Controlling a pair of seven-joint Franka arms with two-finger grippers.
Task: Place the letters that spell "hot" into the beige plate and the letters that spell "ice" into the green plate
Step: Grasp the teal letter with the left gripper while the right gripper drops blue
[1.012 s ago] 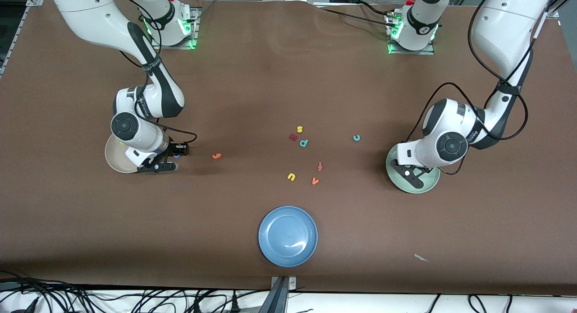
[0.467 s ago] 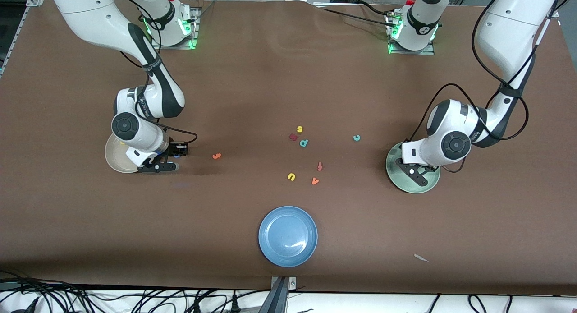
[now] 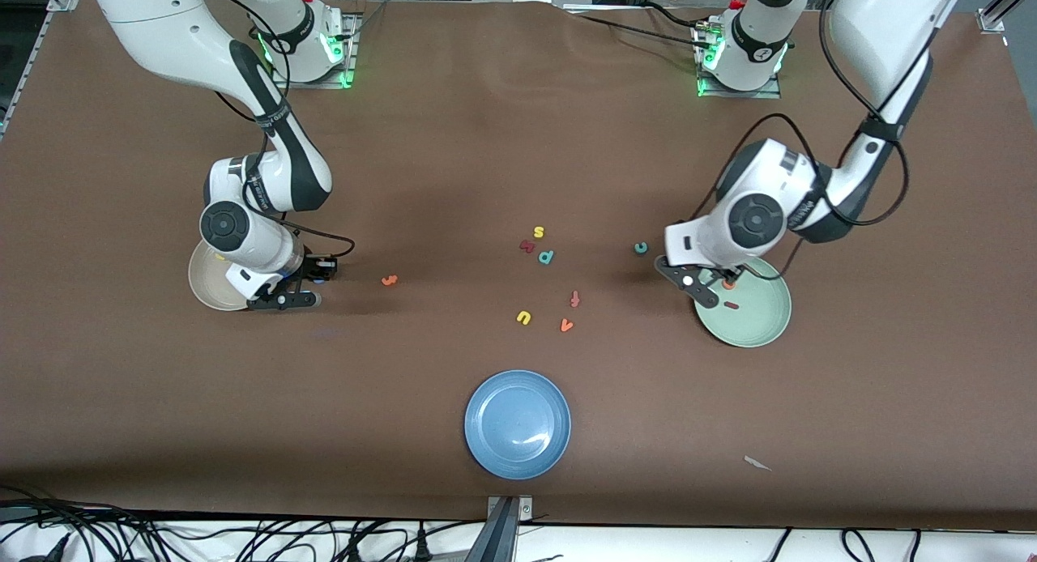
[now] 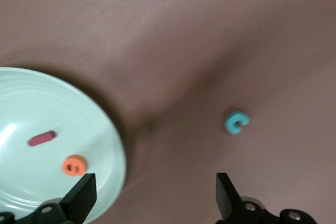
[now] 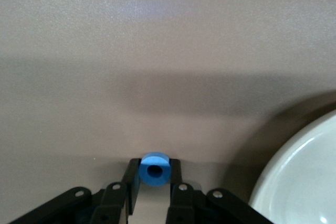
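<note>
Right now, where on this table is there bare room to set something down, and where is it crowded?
Bare brown table runs from the arm bases to the loose letters, starting at the yellow s. More lies either side of the blue plate. It is crowded from the s to the orange v, and at the beige plate and green plate, where the grippers work.

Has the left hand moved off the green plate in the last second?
Yes. The left hand has shifted from over the green plate to its rim, toward the teal c; it is open.
</note>
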